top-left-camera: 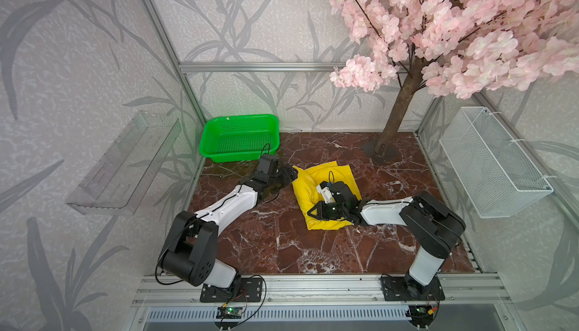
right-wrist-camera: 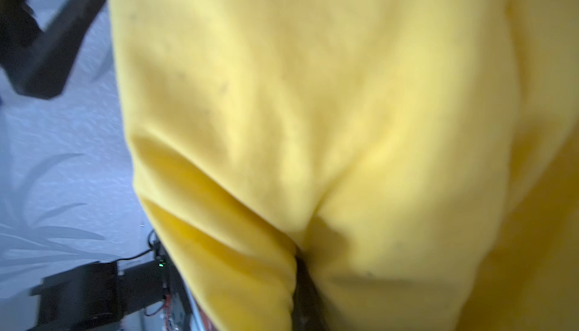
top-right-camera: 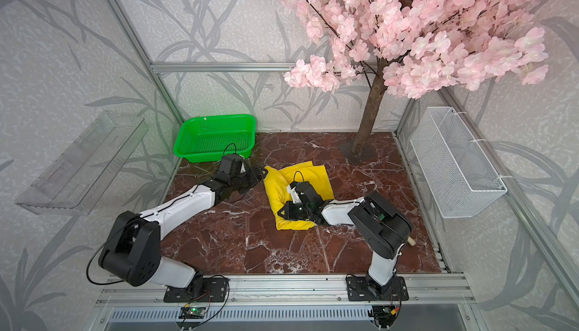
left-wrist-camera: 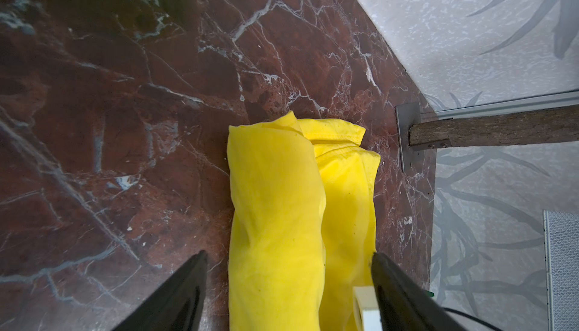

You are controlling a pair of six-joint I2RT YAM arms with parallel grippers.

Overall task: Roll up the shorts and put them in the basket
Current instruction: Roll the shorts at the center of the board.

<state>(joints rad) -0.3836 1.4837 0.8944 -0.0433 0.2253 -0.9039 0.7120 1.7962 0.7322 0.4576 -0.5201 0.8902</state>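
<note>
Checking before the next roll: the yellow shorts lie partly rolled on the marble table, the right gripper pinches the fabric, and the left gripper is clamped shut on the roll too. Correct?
No: the left gripper is open, its jaws wide apart either side of the shorts, as the left wrist view shows. The rest holds: the right gripper is shut on the fabric.

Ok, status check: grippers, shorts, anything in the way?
Left gripper open, at one end of the shorts. Right gripper shut, pinching the fabric. Shorts partly rolled. Green basket stands apart.
</note>
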